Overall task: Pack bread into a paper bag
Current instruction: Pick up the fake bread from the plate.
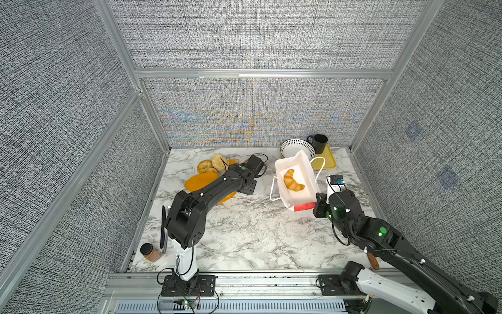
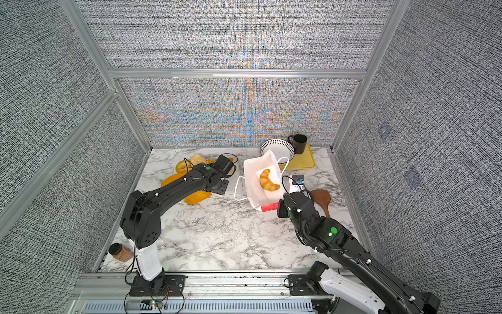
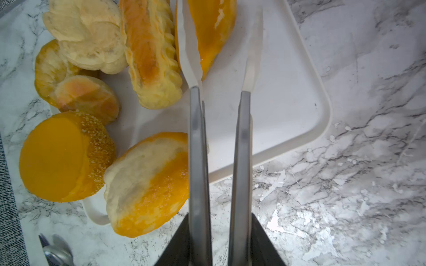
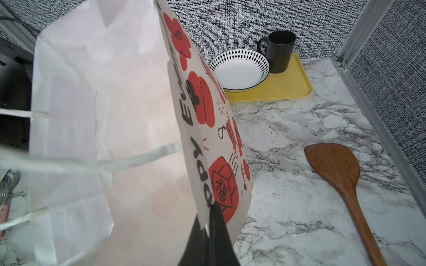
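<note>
The paper bag [image 1: 298,165] stands open right of centre, white inside, with one croissant [image 1: 293,180] on its bottom. My right gripper [image 4: 208,221] is shut on the bag's printed side edge [image 4: 196,138], at the near corner in both top views [image 2: 279,208]. Several bread pieces lie on and around a white tray [image 3: 288,103] at the back left: a bagel [image 1: 204,165], a pale roll [image 3: 90,34], a seeded bun [image 3: 64,156]. My left gripper [image 3: 221,13] hangs open over the tray. An orange loaf [image 3: 212,34] shows between its fingertips, unclamped.
A yellow tray [image 1: 327,160] at the back right carries a patterned bowl [image 1: 297,148] and a black mug [image 1: 319,142]. A wooden spatula [image 4: 341,184] lies right of the bag. A spice jar [image 1: 150,252] and cutlery [image 1: 163,228] sit along the left edge.
</note>
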### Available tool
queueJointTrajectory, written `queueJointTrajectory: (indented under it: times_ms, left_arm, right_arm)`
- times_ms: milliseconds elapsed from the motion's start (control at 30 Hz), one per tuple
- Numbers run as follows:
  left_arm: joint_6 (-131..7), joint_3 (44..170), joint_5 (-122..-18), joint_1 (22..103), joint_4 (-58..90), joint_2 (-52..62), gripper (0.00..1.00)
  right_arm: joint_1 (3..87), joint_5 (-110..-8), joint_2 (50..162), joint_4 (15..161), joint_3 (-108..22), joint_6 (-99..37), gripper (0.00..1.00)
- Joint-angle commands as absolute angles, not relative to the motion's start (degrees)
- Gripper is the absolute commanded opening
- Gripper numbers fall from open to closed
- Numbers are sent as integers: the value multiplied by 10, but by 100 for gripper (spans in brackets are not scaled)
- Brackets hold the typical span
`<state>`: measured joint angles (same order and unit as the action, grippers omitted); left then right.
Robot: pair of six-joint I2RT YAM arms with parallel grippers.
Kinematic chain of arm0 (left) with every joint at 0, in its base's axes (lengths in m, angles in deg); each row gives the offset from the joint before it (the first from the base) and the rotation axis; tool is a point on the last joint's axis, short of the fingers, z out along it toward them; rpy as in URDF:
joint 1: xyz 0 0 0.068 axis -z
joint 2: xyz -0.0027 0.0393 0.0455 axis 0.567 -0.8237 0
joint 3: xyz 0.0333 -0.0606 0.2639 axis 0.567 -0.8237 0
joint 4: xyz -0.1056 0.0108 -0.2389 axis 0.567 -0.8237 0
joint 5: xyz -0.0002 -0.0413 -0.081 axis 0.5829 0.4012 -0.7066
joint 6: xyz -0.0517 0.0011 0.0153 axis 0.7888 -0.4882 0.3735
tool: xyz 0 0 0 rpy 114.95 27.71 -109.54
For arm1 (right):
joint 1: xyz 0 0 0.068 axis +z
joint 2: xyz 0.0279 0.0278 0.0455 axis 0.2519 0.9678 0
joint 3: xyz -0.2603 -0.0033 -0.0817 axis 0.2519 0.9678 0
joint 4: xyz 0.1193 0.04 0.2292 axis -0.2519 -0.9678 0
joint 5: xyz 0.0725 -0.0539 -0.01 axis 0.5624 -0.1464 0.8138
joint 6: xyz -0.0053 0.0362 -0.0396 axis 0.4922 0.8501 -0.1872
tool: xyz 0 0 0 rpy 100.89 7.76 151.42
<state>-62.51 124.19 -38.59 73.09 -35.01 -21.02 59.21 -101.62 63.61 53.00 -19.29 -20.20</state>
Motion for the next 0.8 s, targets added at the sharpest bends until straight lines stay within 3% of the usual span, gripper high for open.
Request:
queueJointTrajectory:
  times_ms: [0,767]
  left_arm:
    - [-633,1257,-349,730,-350,-223,37]
    - [-659,1381,-330,710,-375,-338,36]
  right_arm:
    - [592,-1013,632,545,-197,-204,0]
    - [590,-1002,638,552,-190,-213,0]
